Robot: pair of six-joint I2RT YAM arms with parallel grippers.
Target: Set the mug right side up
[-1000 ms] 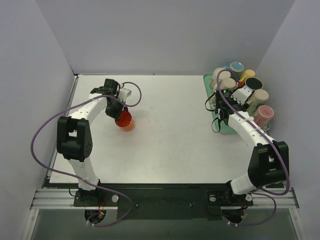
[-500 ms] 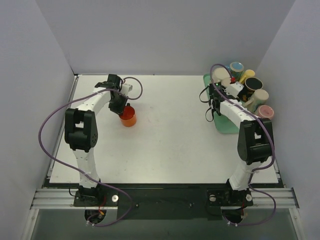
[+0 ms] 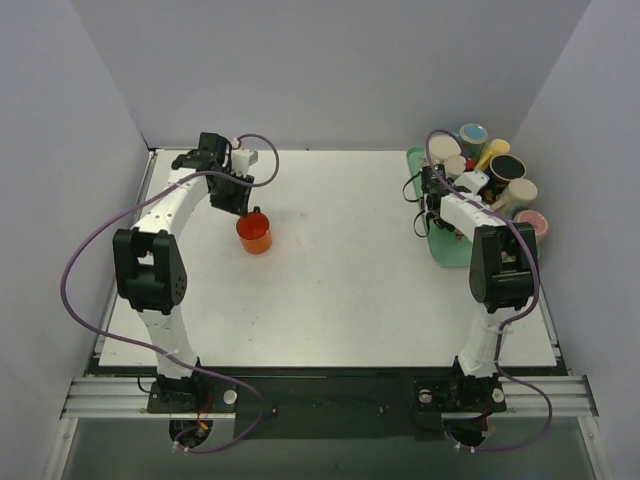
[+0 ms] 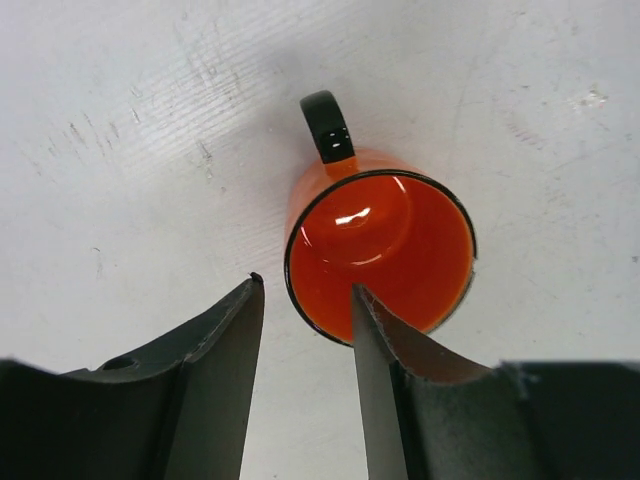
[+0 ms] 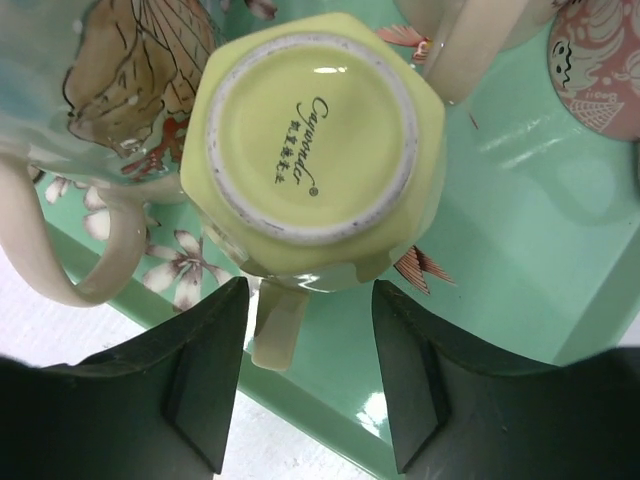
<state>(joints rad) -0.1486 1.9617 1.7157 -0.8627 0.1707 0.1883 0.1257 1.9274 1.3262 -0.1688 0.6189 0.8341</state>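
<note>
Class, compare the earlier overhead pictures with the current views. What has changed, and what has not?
The left gripper let go of the orange mug and drew back; the mug now stands mouth up. The right gripper moved farther along the green tray, over an upside-down yellow mug. The other mugs stayed put.

White table point(image 3: 340, 300) with orange mug point(image 3: 254, 234), green tray point(image 3: 449, 255)

A mug point(image 3: 254, 233) stands on the desk point(image 3: 340, 290) toward its rear left corner, with its handle pointing to the rear edge. The left gripper point(image 3: 236, 203) is just behind the mug. A tray point(image 3: 450, 255) lies along the desk's right edge near the rear corner, holding a cluster of mugs point(image 3: 490, 175). The right gripper point(image 3: 432, 200) is over the tray's left side, above a base-up mug point(image 5: 310, 140).
</note>
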